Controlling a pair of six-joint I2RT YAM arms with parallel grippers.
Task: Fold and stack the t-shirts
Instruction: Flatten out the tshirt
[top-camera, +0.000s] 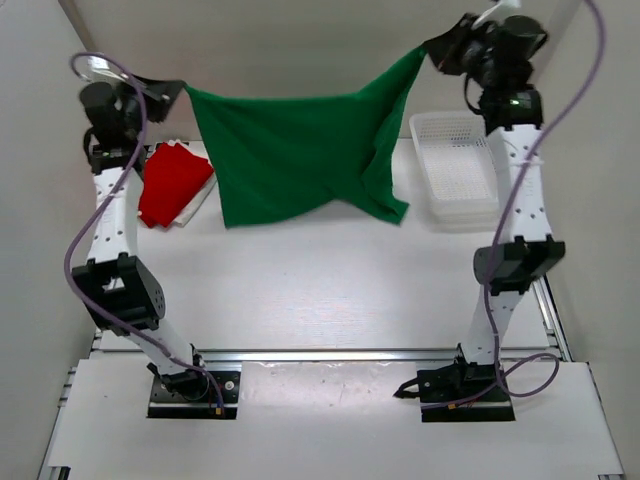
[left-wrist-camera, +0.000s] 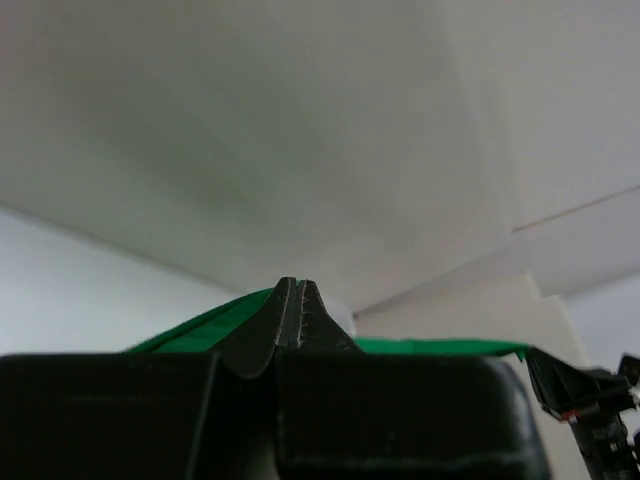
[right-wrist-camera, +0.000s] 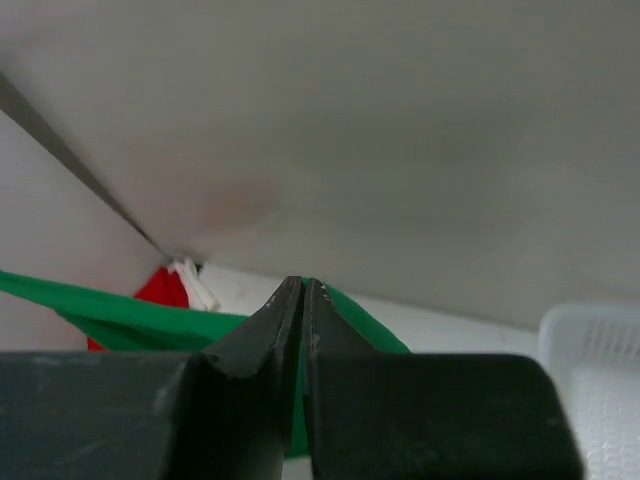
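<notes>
The green t-shirt (top-camera: 300, 150) hangs stretched in the air between my two grippers, its lower part drooping toward the table. My left gripper (top-camera: 178, 90) is shut on its left top corner, my right gripper (top-camera: 428, 48) on its right top corner. In the left wrist view the left gripper (left-wrist-camera: 297, 284) pinches green cloth (left-wrist-camera: 200, 330). In the right wrist view the right gripper (right-wrist-camera: 302, 283) pinches the green t-shirt (right-wrist-camera: 150, 320). A folded red t-shirt (top-camera: 172, 182) lies on a folded white t-shirt (top-camera: 205, 190) at the left of the table; the red t-shirt (right-wrist-camera: 160, 290) also shows behind the right gripper.
A white lattice basket (top-camera: 455, 165) stands at the back right of the table, beside my right arm; the basket (right-wrist-camera: 600, 350) also shows at the right edge of the right wrist view. White walls close the space at the back and sides.
</notes>
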